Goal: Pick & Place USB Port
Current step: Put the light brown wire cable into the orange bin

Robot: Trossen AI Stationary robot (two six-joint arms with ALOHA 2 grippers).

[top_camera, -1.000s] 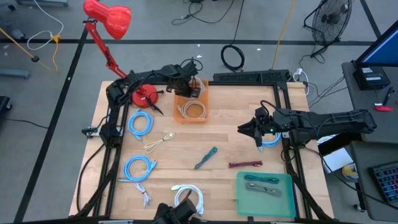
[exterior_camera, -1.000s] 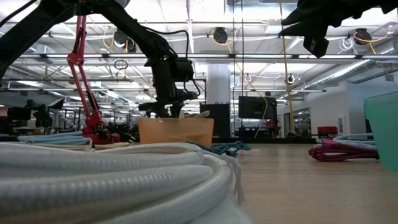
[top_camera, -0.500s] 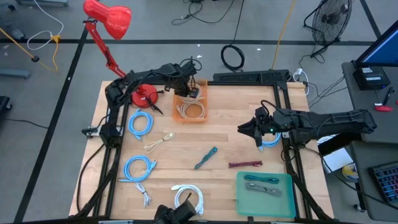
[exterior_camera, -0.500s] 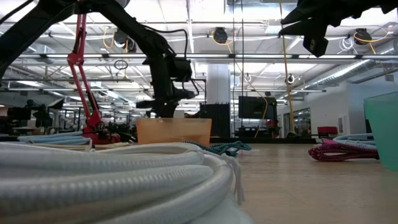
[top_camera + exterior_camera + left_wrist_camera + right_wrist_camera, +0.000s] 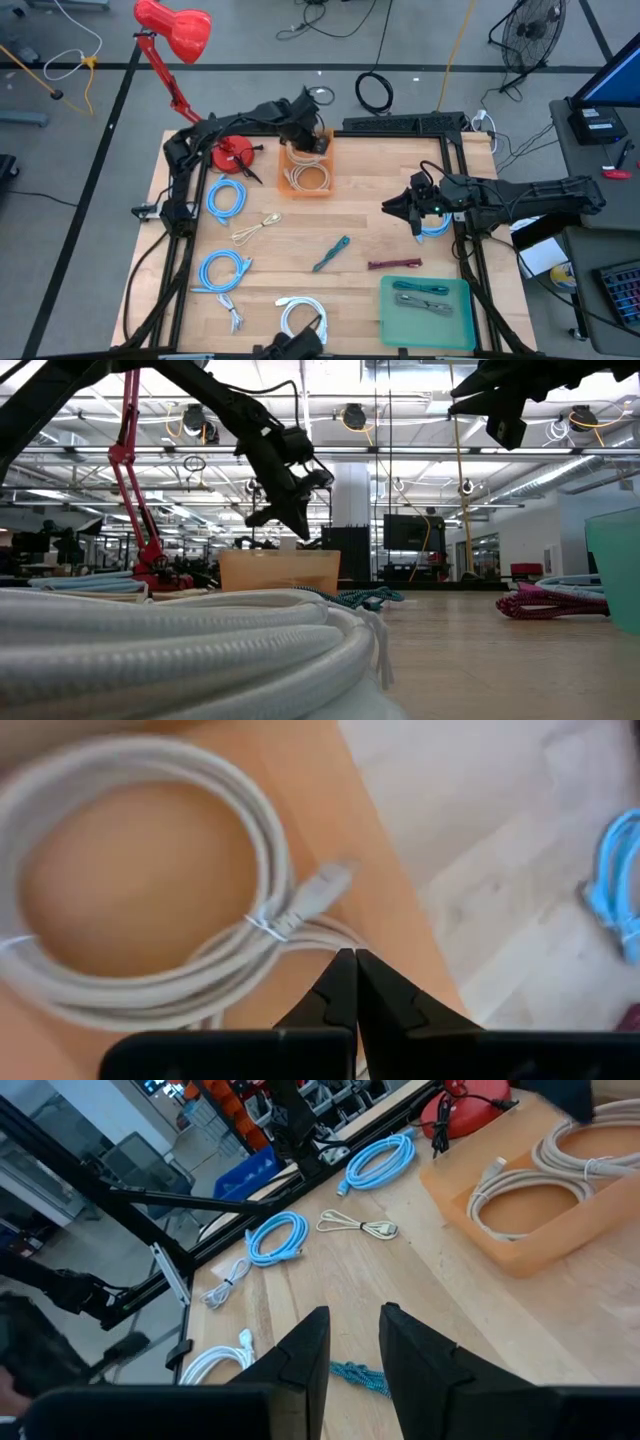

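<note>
An orange bin (image 5: 300,187) stands at the table's far middle, with coiled white cables (image 5: 313,178) lying on its floor. My left gripper (image 5: 303,137) hangs over the bin's far end. The low view shows its tips (image 5: 298,532) above the rim, tilted. In the left wrist view the left gripper (image 5: 346,958) is shut with nothing between its fingers, above a tied white cable coil (image 5: 268,923). My right gripper (image 5: 404,211) hovers open over the table's right side; the right wrist view shows its fingers (image 5: 352,1342) apart, with a teal cable on the wood beyond them.
Loose cables lie on the wood: three blue coils (image 5: 226,196) (image 5: 222,268), a beige one (image 5: 257,228), a teal one (image 5: 330,253), a maroon one (image 5: 394,264) and a white one (image 5: 300,318). A green tray (image 5: 392,318) holds cables at near right. A red lamp base (image 5: 234,152) stands left of the bin.
My left gripper has risen out of the orange bin and tipped, its tips now above the rim. The white cables have stayed in the bin.
</note>
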